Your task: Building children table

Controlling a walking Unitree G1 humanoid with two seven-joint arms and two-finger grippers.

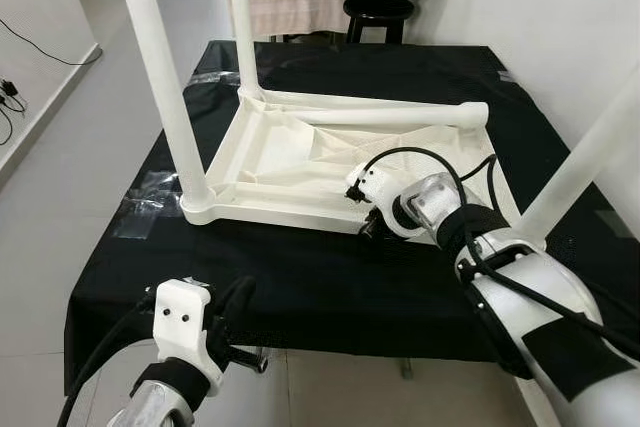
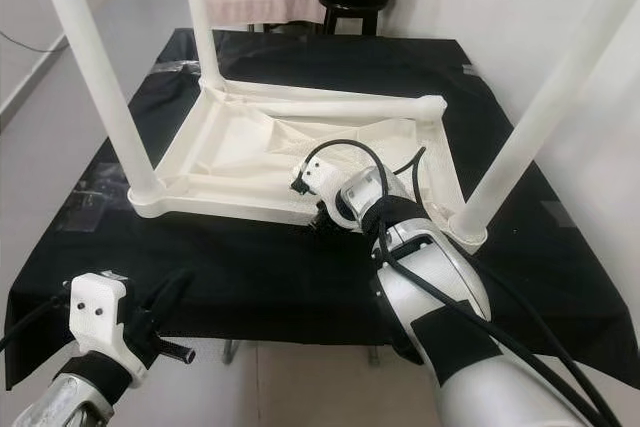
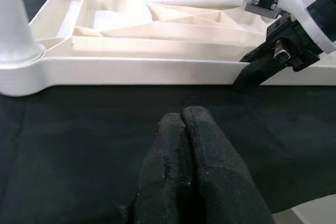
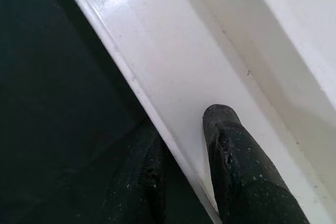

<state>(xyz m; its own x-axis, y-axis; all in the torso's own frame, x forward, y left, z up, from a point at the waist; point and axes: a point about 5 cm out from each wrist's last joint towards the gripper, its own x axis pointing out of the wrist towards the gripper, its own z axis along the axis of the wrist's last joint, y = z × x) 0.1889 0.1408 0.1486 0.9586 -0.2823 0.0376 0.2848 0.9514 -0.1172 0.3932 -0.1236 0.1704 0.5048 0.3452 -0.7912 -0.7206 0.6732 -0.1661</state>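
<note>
The white children's table top [image 1: 280, 162] lies upside down on a black cloth. Three white legs stand in its corners: near left [image 1: 160, 77], far left [image 1: 240, 17] and near right [image 2: 540, 117]. A fourth leg [image 1: 400, 114] lies loose across the far side. My right gripper [image 1: 368, 227] is at the top's near rim [image 4: 173, 72], one finger inside the rim and one outside it, closed on the edge. My left gripper [image 3: 182, 116] is shut on nothing, low at the cloth's front edge, pointing at the rim.
The black-covered work table [image 1: 300, 287] drops off close in front of me. A white wall runs along the right. Behind stand a black stool with a bowl [image 1: 378, 7] and a cloth-draped table [image 1: 290, 2]. Clear plastic wrap [image 1: 150, 202] lies on the cloth's left side.
</note>
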